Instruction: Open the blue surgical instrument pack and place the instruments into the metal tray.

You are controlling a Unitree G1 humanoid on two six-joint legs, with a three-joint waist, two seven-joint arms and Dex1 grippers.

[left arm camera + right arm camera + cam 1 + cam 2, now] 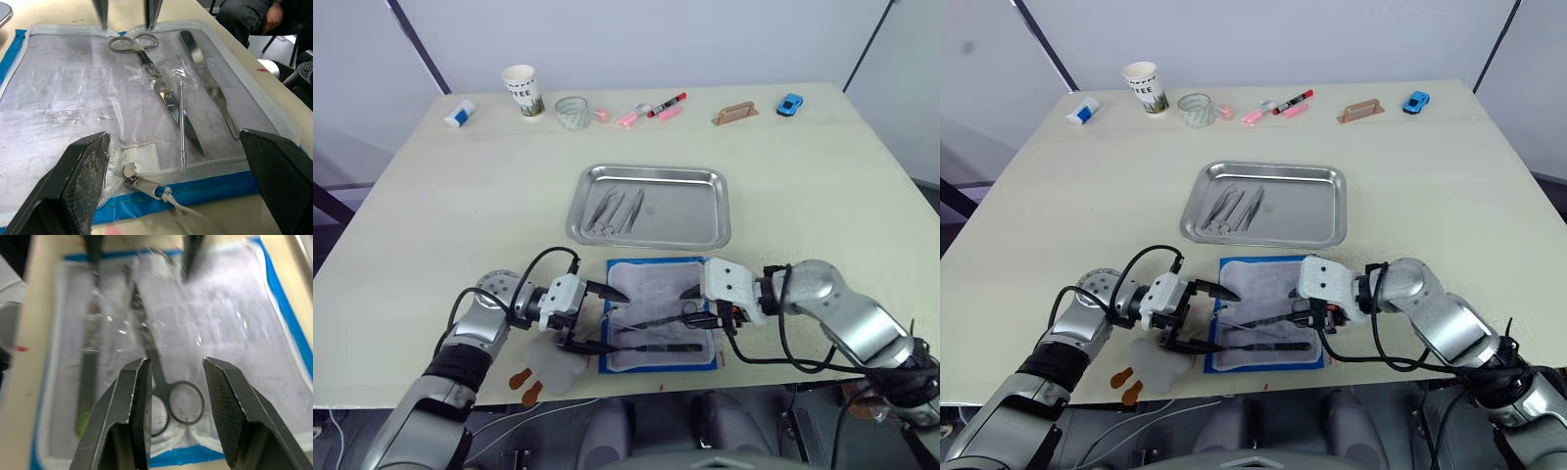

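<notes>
The blue surgical instrument pack [661, 315] lies open near the bottom centre of the head view, pale lining up. Just above it sits the metal tray [651, 206], with a few slim silver instruments already lying in its left part. So the pack is open and the job looks to be midway through moving tools across.

The right gripper [173, 396] hangs over the pack's right end with its two black fingers apart and holding nothing. In its wrist view the ring handles of the scissors [177, 404] lie between and just beyond the fingertips, the blades running away up the frame. A flat handle [210, 83] and a thin probe [181, 112] lie alongside on the lining.

The left gripper [592, 318] rests at the pack's left edge, fingers spread wide and empty, the zip pull [144, 182] between them.

The next move, I reckon, is for the right gripper to come down onto the scissor rings and close.
</notes>
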